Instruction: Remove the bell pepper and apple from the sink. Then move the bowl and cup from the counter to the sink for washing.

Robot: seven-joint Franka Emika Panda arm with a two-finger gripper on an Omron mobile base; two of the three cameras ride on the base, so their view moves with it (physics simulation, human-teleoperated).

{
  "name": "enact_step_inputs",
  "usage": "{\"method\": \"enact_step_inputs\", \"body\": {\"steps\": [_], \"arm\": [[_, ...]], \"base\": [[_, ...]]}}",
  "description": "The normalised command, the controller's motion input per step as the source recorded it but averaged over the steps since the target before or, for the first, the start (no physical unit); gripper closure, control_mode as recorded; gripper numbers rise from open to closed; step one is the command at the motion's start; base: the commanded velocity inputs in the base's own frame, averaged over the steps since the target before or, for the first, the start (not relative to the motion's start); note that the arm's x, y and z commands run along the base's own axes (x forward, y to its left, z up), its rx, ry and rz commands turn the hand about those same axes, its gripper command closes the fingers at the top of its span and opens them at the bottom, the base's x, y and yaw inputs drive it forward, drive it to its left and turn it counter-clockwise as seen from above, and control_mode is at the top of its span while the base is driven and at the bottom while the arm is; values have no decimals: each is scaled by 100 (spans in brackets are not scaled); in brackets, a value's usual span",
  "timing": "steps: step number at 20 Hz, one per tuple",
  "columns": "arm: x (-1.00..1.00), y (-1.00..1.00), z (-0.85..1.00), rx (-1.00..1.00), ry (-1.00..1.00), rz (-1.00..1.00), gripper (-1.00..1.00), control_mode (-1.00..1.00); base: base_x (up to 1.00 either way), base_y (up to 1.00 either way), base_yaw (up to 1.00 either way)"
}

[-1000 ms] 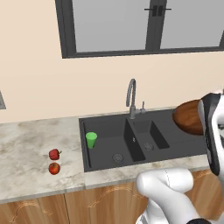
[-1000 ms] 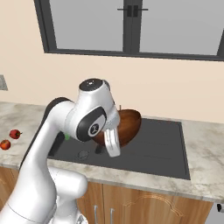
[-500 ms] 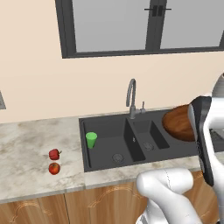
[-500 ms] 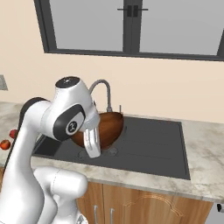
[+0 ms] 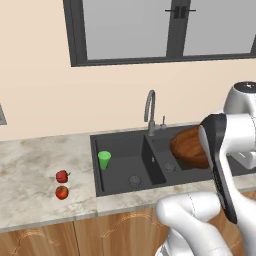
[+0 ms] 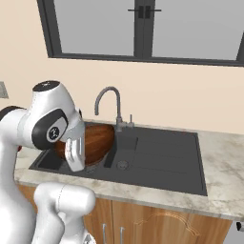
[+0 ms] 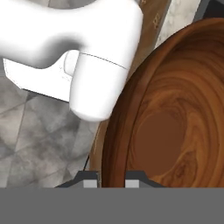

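Hand view: fingers (image 7: 89,183) pinching bowl (image 7: 175,118) rim at 6 o'clock. Left base view: bowl (image 5: 189,147) tilted on edge over sink (image 5: 120,172), cup (image 5: 104,160) at its 9 o'clock. Thin rim pinch risks slipping; could drop hard, or knock faucet (image 5: 150,110).

window (image 5: 165,27): dark frame, top centre | wall (image 5: 40,95): beige | cabinet fronts (image 5: 50,240): wooden, bottom left | floor (image 7: 26,127): grey tiles
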Motion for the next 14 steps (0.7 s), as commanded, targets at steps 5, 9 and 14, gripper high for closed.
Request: {"method": "enact_step_inputs", "body": {"steps": [5,9,14], "arm": [[-11,55,5,2,5,0,100,-100],[-4,55,3,2,8,0,100,-100],[1,54,0,5,10,0,100,-100]], "base": [[0,0,0],[0,0,0],[0,0,0]]}}
